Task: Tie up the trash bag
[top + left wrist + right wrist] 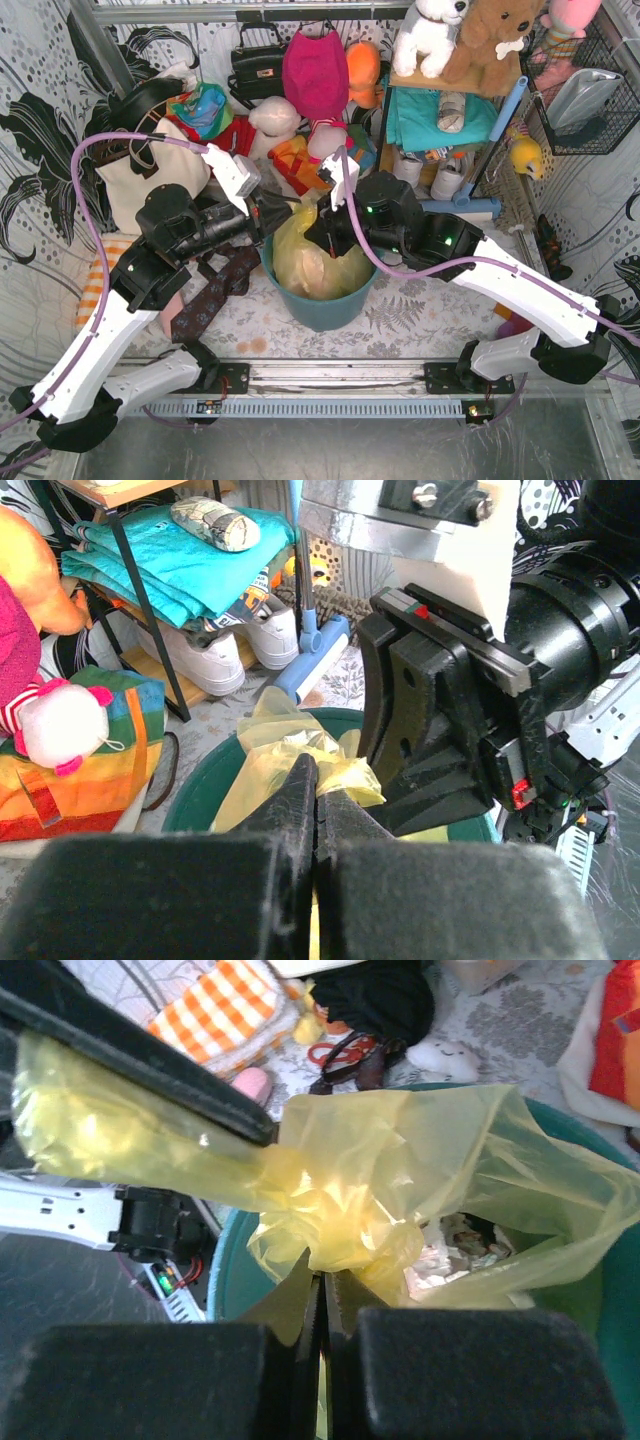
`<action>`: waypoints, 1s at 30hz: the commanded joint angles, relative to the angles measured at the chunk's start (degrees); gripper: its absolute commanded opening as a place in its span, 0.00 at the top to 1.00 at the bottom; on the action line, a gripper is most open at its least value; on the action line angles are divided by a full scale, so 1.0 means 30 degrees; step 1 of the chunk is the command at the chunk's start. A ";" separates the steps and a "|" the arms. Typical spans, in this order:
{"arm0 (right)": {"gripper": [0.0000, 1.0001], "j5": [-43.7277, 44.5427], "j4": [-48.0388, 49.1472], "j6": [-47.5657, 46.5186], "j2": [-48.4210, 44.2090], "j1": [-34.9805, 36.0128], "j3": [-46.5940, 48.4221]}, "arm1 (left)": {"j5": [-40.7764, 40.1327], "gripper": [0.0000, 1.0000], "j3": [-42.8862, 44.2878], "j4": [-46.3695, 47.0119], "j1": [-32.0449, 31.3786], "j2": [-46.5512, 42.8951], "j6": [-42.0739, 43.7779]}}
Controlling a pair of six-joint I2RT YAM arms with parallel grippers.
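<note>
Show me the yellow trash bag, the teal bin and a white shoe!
trash bag [420, 1150]: right wrist view, on its crinkly gathered top.
teal bin [325, 310]: top view, on its front wall.
white shoe [212, 663]: left wrist view, on its side.

Table: covered by a grey-white cloth with a leaf print; a metal rail runs along its near edge.
Teal bin: stands upright near the middle of the cloth.
Dark patterned strap: lies flat just left of the bin.
Checked cloth: orange and white, flat at the left edge, partly hidden.
Cream tote: stands at the back left.
Striped bag: rainbow-coloured, slumped behind the bin.
Shelf rack: black legs set down at the back right.
White sneakers: side by side under the rack.
Blue-and-white tube: lies beside the sneakers, well behind the bin.
</note>
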 commanded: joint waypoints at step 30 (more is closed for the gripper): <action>1.00 0.9836 0.5581 -0.3004 -0.0102 0.0950 -0.3164 | 0.0044 1.00 -0.2873 0.2893 -0.0007 -0.1213 -0.1854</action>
